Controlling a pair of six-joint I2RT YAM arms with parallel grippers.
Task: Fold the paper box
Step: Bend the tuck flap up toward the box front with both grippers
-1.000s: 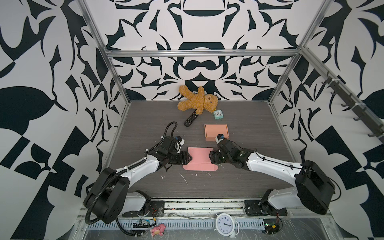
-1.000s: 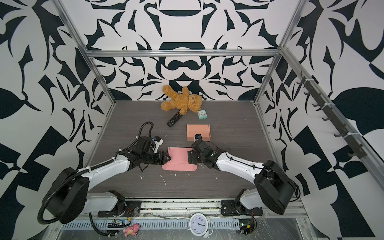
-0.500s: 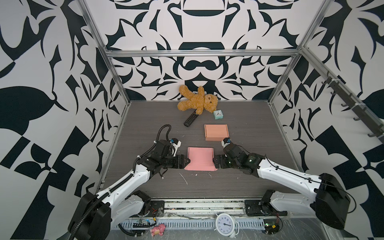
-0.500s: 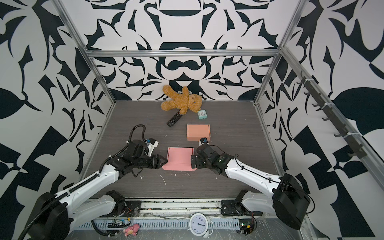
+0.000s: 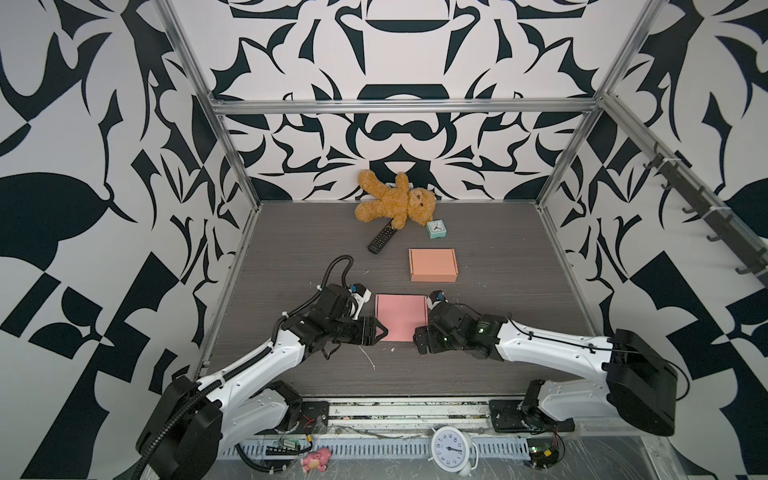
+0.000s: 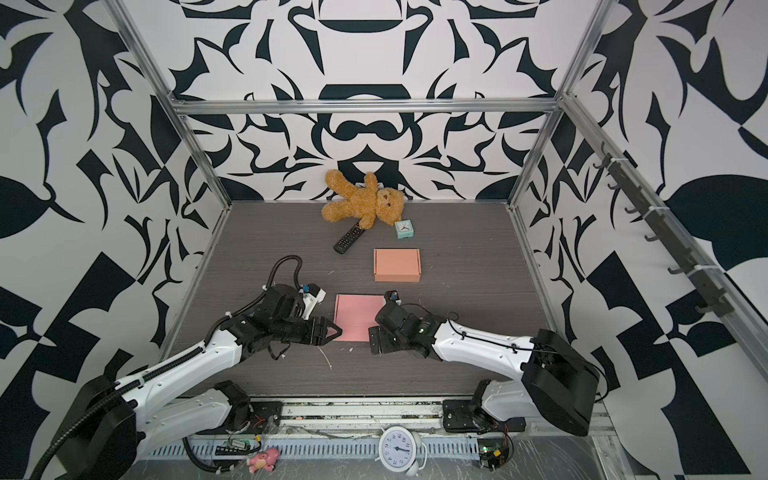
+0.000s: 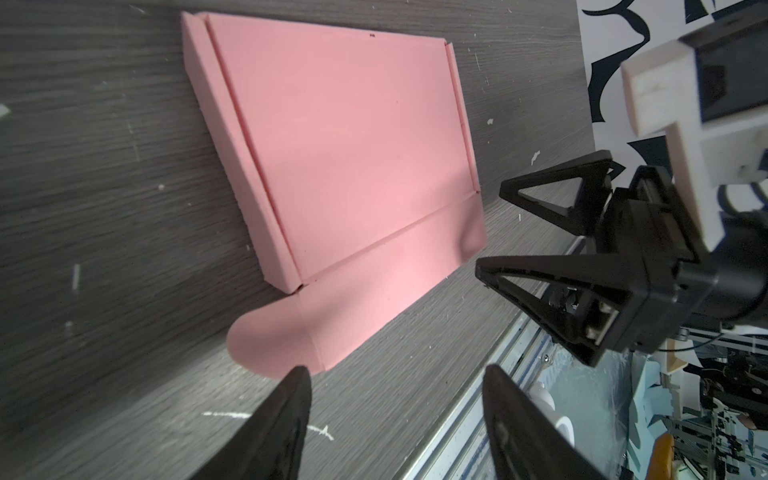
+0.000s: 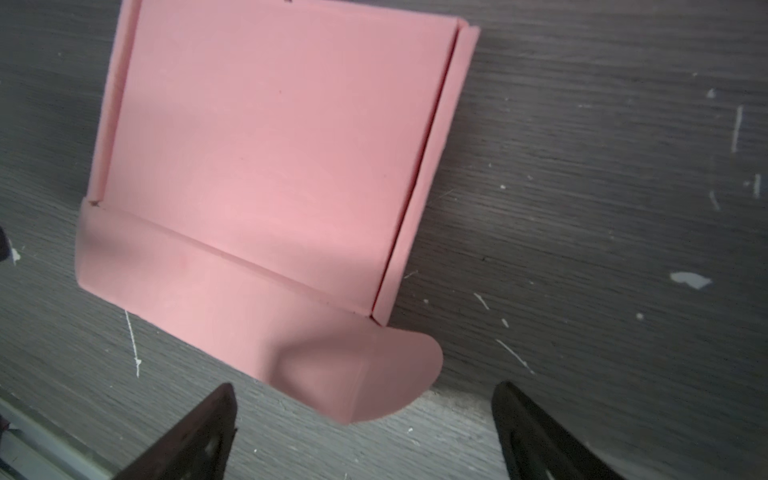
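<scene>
Overhead look into a booth with bold black-and-white patterned walls around a dark wood-grain table, shown in both top views.

Reaching in from the near edge, 2 white-and-black robot arms: left arm and right arm, both angled toward the front middle of the table.

At the back, against the wall, a tan teddy bear lying sprawled.

Between the 2 arm tips, near the front middle, the pink paper box, flat on the table and only partly folded. 1 broad panel with narrow folded strips along 2 opposite sides, plus a front flap spread toward the near edge. On the pink paper box in the left wrist view, a rounded tab lying flat at the flap's end. On the same box in the right wrist view, another rounded tab, slightly curled up.

Behind it and apart from it, a closed orange box.

Left gripper just beside the pink box's near left corner, with jaws moderately parted and nothing between them. Right gripper just beside the near right corner, with jaws spread wide, likewise gripping nothing.

Just beside the bear, a black remote control and a small teal clock.
</scene>
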